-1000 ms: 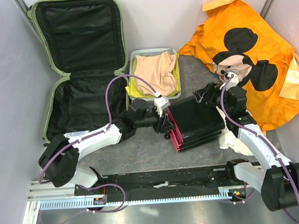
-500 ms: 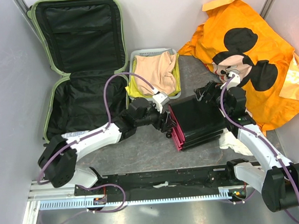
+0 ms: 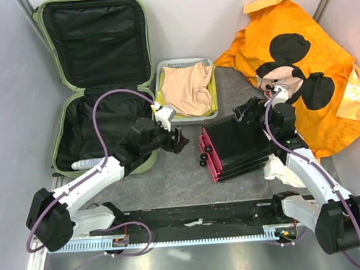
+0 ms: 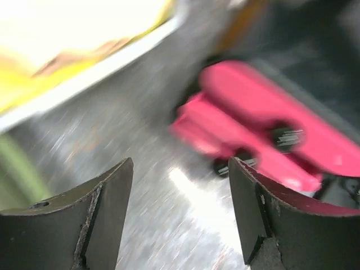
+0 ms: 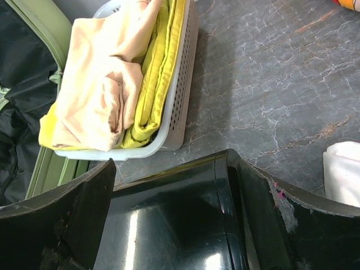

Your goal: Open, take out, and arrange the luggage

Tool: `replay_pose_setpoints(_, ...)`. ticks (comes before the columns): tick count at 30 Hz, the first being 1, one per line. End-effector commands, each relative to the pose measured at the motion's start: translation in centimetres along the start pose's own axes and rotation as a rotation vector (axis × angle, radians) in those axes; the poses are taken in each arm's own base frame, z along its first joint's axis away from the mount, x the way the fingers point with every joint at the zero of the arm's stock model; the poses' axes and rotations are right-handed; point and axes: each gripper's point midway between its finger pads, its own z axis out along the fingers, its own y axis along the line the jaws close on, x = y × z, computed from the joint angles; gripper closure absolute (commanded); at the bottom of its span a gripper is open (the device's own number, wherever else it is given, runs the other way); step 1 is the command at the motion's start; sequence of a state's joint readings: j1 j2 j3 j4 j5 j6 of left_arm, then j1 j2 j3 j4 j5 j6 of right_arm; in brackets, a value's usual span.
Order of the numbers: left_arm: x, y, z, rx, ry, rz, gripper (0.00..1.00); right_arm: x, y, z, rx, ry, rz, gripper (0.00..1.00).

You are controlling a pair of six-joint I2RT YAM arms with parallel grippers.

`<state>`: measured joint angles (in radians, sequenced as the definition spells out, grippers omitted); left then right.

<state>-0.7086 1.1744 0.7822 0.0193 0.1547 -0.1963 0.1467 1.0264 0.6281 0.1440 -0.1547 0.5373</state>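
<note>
Top external view. Shows the luggage (image 3: pixel 97 54) at the far left of the table, already open: lid propped against the back wall, lower half flat, black lining bare but for a small pale tube (image 3: pixel 87 163) near its front edge. Also a white basket (image 3: pixel 182 62) of folded clothes just beside the luggage's right rim, a black box (image 3: pixel 236 144) with pink drawers (image 3: pixel 207 156) near the middle, an orange cartoon-mouse cloth (image 3: pixel 305 70) at the far right.

Reads as the taking-out and arranging step: opening done, most contents seemingly out. Next, probably, a reach over the green rim for the tube, calling for a leftward swing of the left wrist and a low approach over the soft lining.

Left arm (image 3: pixel 96 175) stretched low and diagonal from its base, wrist just off the luggage's right front corner, pointing toward the drawers. Left jaws well apart and empty: only bare table and pink drawer fronts beyond the fingers (image 4: pixel 107 208) in the left wrist view. Right arm (image 3: pixel 306 169) folded upward, wrist nearly level over the box's far edge. Right jaws at full spread, glossy box top filling the gap in the right wrist view; no telling whether the pads touch it.
</note>
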Motion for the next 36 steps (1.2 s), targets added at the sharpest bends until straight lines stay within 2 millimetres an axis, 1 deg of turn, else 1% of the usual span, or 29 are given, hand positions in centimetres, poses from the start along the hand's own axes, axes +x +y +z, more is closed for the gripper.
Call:
replay_pose_setpoints(1, 1.4, 8.3, -2.8, -0.229, 0.027, -0.205, 0.25, 3.1, 0.4, -0.9, 0.0, 0.142, 0.017, 0.02)
replay_pose_setpoints(2, 1.6, 9.5, -3.5, -0.257, 0.026, -0.282, 0.25, 3.2, 0.1, -1.0, 0.012, 0.151, -0.004, 0.02)
replay_pose_setpoints(3, 1.9, 10.8, -4.2, -0.294, 0.024, -0.324, 0.23, 2.1, 0.4, -1.0, 0.019, 0.134, -0.027, 0.02)
replay_pose_setpoints(4, 1.9, 13.1, -5.3, -0.37, 0.013, -0.37, 0.23, 2.0, -0.6, -1.2, 0.073, 0.14, -0.068, 0.02)
replay_pose_setpoints(5, 2.3, 14.2, -5.8, -0.423, 0.014, -0.413, 0.23, 1.4, -0.9, -1.2, 0.093, 0.128, -0.088, 0.02)
replay_pose_setpoints(6, 3.2, 15.5, -6.6, -0.503, 0.035, -0.442, 0.23, 0.2, -0.8, -1.4, 0.106, 0.104, -0.105, 0.02)
replay_pose_setpoints(7, 3.4, 16.9, -7.2, -0.561, 0.038, -0.468, 0.22, -0.2, -1.3, -1.5, 0.134, 0.094, -0.12, 0.02)
replay_pose_setpoints(10, 5.2, 19.4, -8.4, -0.704, 0.081, -0.532, 0.2, -1.9, -1.1, -1.9, 0.139, 0.053, -0.147, 0.02)
replay_pose_setpoints(12, 6.5, 20.2, -8.8, -0.768, 0.124, -0.557, 0.19, -2.3, -0.8, -1.9, 0.132, 0.046, -0.148, 0.02)
replay_pose_setpoints(13, 7.9, 20.3, -8.9, -0.795, 0.171, -0.588, 0.18, -2.3, -0.8, -1.9, 0.13, 0.047, -0.146, 0.02)
replay_pose_setpoints(16, 9.8, 20.1, -9.1, -0.825, 0.203, -0.649, 0.18, -1.9, -1.1, -1.7, 0.138, 0.058, -0.144, 0.02)
replay_pose_setpoints(18, 10.0, 19.4, -9.0, -0.79, 0.178, -0.668, 0.18, -2.3, -1.7, -2.1, 0.172, 0.043, -0.159, 0.02)
replay_pose_setpoints(20, 8.5, 19.0, -9.2, -0.767, 0.104, -0.661, 0.19, -3.9, -1.2, -3.2, 0.17, -0.012, -0.189, 0.02)
replay_pose_setpoints(21, 8.2, 18.9, -9.3, -0.757, 0.089, -0.651, 0.19, -5.3, -0.8, -3.8, 0.174, -0.056, -0.226, 0.03)
replay_pose_setpoints(22, 7.8, 18.9, -9.5, -0.753, 0.084, -0.627, 0.19, -7.0, 0.3, -5.1, 0.151, -0.116, -0.244, 0.04)
replay_pose_setpoints(23, 7.3, 18.7, -9.8, -0.749, 0.077, -0.614, 0.19, -8.1, 1.3, -5.8, 0.126, -0.152, -0.267, 0.05)
replay_pose_setpoints(24, 6.4, 18.6, -9.8, -0.737, 0.068, -0.602, 0.19, -9.7, 3.3, -6.6, 0.065, -0.197, -0.309, 0.07)
replay_pose_setpoints(25, 6.3, 18.5, -9.9, -0.727, 0.083, -0.582, 0.19, -10.5, 5.0, -7.5, 0.003, -0.223, -0.33, 0.09)
replay_pose_setpoints(26, 6.3, 18.2, -10.0, -0.717, 0.107, -0.577, 0.18, -10.9, 6.4, -7.8, -0.053, -0.231, -0.348, 0.09)
replay_pose_setpoints(27, 5.4, 18.1, -9.8, -0.692, 0.107, -0.575, 0.18, -11.5, 8.7, -8.2, -0.136, -0.243, -0.367, 0.09)
replay_pose_setpoints(28, 5.1, 17.7, -9.6, -0.655, 0.118, -0.576, 0.18, -10.3, 10.8, -7.8, -0.256, -0.184, -0.391, 0.1)
replay_pose_setpoints(29, 4.8, 17.5, -9.5, -0.63, 0.126, -0.581, 0.18, -9.7, 12.8, -7.7, -0.334, -0.161, -0.404, 0.11)
replay_pose_setpoints(30, 3.8, 17.4, -9.3, -0.584, 0.115, -0.593, 0.18, -8.9, 14.0, -7.5, -0.383, -0.128, -0.422, 0.13)
replay_pose_setpoints(31, 3.3, 17.5, -9.3, -0.567, 0.111, -0.591, 0.18, -7.3, 14.4, -6.0, -0.395, -0.071, -0.47, 0.13)
replay_pose_setpoints(32, 2.9, 17.5, -9.4, -0.555, 0.106, -0.587, 0.18, -6.1, 17.1, -6.3, -0.462, -0.041, -0.52, 0.14)
replay_pose_setpoints(33, 2.0, 17.9, -9.8, -0.555, 0.091, -0.584, 0.18, -4.1, 17.5, -6.0, -0.461, 0.029, -0.564, 0.14)
replay_pose_setpoints(34, 1.8, 18.1, -10.1, -0.557, 0.095, -0.564, 0.18, -2.9, 17.6, -4.8, -0.417, 0.066, -0.606, 0.14)
replay_pose_setpoints(35, 1.5, 18.2, -10.4, -0.56, 0.096, -0.55, 0.18, -1.5, 20.2, -5.6, -0.482, 0.082, -0.691, 0.14)
replay_pose_setpoints(36, 1.1, 18.1, -10.6, -0.557, 0.1, -0.537, 0.2, -0.2, 20.4, -5.5, -0.475, 0.124, -0.725, 0.13)
